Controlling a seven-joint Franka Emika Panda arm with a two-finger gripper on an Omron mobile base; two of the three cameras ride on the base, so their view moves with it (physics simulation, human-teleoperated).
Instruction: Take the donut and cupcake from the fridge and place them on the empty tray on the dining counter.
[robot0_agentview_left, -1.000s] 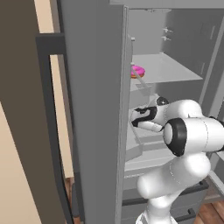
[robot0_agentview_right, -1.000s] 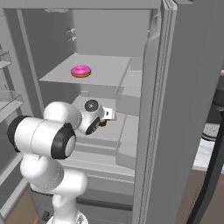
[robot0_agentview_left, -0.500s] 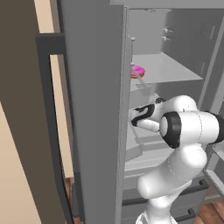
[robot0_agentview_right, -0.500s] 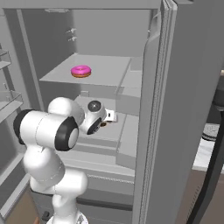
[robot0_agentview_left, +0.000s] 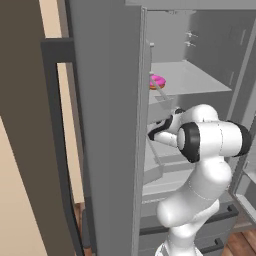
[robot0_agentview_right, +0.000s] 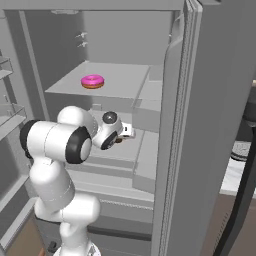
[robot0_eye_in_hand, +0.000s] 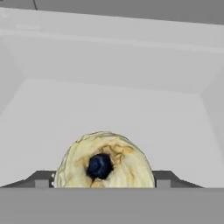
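Note:
The fridge (robot0_agentview_left: 105, 125) stands open, and my arm reaches onto its middle shelf. In the hand view the cupcake (robot0_eye_in_hand: 104, 162), with a cream swirl top and a dark centre, sits on that shelf between my fingertips (robot0_eye_in_hand: 43, 179). My gripper (robot0_eye_in_hand: 104, 181) has a finger against each side of it. From the base views, the gripper (robot0_agentview_left: 151, 136) (robot0_agentview_right: 125, 133) is deep under the upper shelf and the cupcake is mostly hidden by the hand. The pink-iced donut (robot0_agentview_left: 158, 81) (robot0_agentview_right: 92, 81) lies on the upper shelf, above the hand. The tray is out of view.
The open fridge doors (robot0_agentview_right: 210, 125) flank the arm closely on both sides. The upper shelf (robot0_agentview_right: 120, 80) lies just above the hand, and the bottom drawers (robot0_agentview_left: 220, 220) sit below. A strip of white counter top (robot0_agentview_right: 234, 175) shows past the right door.
The jaws have closed in from wide open onto the cupcake's sides. The elbow has swung a little; the donut has not moved.

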